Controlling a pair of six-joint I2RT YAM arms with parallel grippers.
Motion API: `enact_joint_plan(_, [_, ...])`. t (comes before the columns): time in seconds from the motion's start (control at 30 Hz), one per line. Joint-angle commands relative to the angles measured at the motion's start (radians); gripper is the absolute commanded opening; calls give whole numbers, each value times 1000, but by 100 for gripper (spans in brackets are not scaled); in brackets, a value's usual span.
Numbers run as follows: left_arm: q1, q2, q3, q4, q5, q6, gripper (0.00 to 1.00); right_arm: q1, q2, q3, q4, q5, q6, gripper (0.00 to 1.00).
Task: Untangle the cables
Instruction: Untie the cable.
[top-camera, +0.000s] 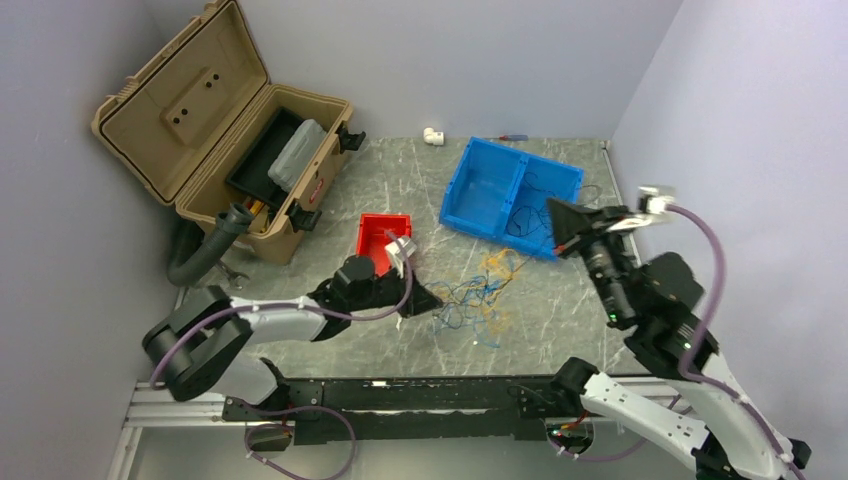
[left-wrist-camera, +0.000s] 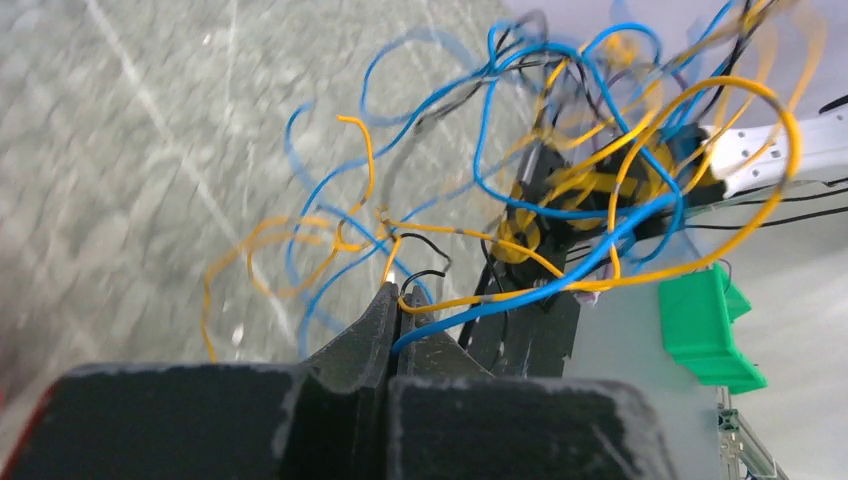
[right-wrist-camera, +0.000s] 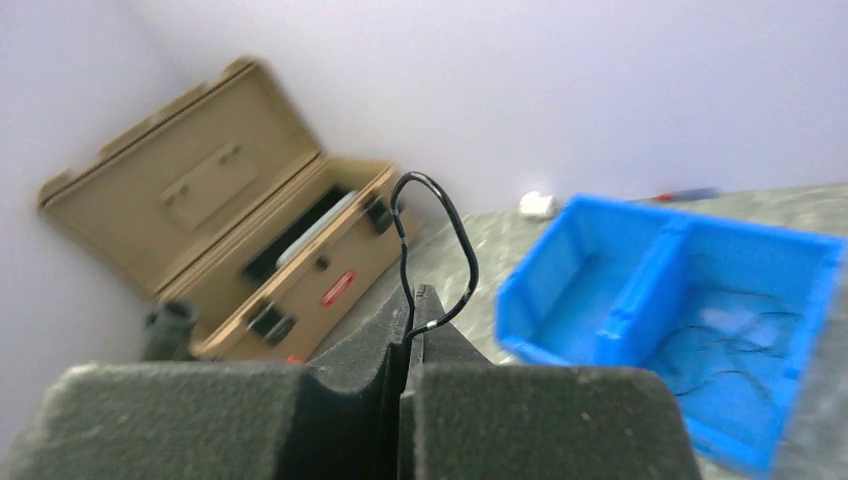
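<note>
Cables: the cables (top-camera: 482, 292) are a loose tangle of hair-thin blue, yellow-orange and black strands. They lie on the table on the near side of the blue bin, between the two arms.
Close view: from the left wrist, the loops (left-wrist-camera: 560, 185) arch up and cross one another, partly blurred.
Left gripper: the left gripper (top-camera: 432, 302) is low at the tangle's left edge. Its dark fingers (left-wrist-camera: 365, 335) are pressed together, pinching a blue and a yellow strand at the tips.
Right gripper: the right gripper (top-camera: 556, 226) is raised over the bin's near right corner. Its jaws are closed on a single black wire (right-wrist-camera: 445, 235) that rises from the tips in a narrow loop.
Blue bin: the blue bin (top-camera: 472, 190) is smooth plastic with two compartments. A few dark strands (top-camera: 535, 205) lie in the right one.
Red bin: a small red bin (top-camera: 380, 232) sits just behind the left wrist.
Toolbox: a tan toolbox (top-camera: 215, 120) stands lid-open at the far left corner.
Small parts: a white fitting (top-camera: 433, 135) rests by the back wall.
Table: the table (top-camera: 400, 180) is grey, marble-veined and matt.
Finger pads: the pads are foam-like, dull and dusty.
</note>
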Motion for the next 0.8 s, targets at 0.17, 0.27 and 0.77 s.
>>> enact_joint_plan(0.17, [-5,-354,-169,-427,-305,44,0,4,-80,164,-134,480,-209,0])
enact_joint_plan(0.27, [-5,-537,-173,-606,-427,43,0,4,-109,155,-136,532,-228,0])
enact_joint_plan(0.77, [53,-891,33,-1199,-663,104,0,4,-137,44,-448,576,28,0])
